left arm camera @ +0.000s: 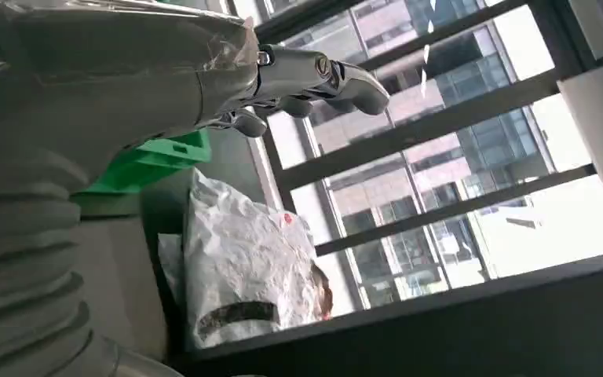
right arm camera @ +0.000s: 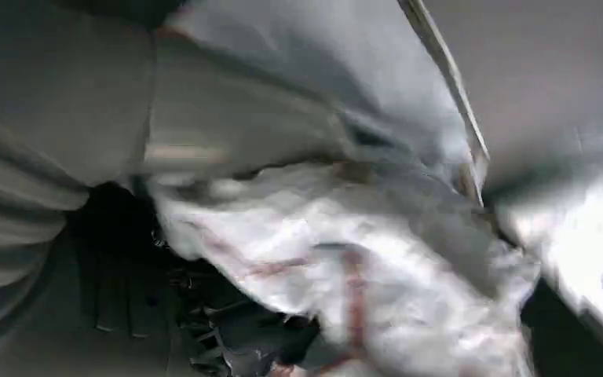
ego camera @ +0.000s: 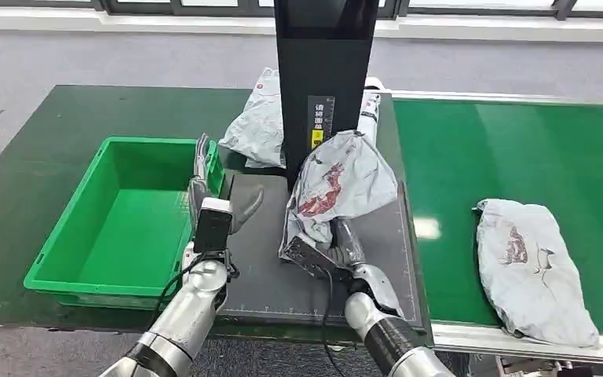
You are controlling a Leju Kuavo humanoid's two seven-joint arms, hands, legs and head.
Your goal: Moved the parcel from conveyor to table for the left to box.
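Scanner post [ego camera: 323, 71] behind held parcel [ego camera: 338, 184]; bin [ego camera: 118, 216] left.

A black upright stand [ego camera: 323, 78] with a yellow label rises at the back of a dark grey mat [ego camera: 283, 275]. Behind it lies a second grey bag [ego camera: 257, 126] — and a third [ego camera: 530, 267] lies well apart to the right.

Count, head view: three crumpled grey plastic mailer parcels with red print, namely one on the green conveyor belt [ego camera: 518, 149] at [ego camera: 530, 267], one over the dark mat [ego camera: 283, 275] at [ego camera: 338, 184], one behind the black post [ego camera: 323, 71] at [ego camera: 257, 126]. One green plastic crate [ego camera: 118, 220]. Two robot hands.
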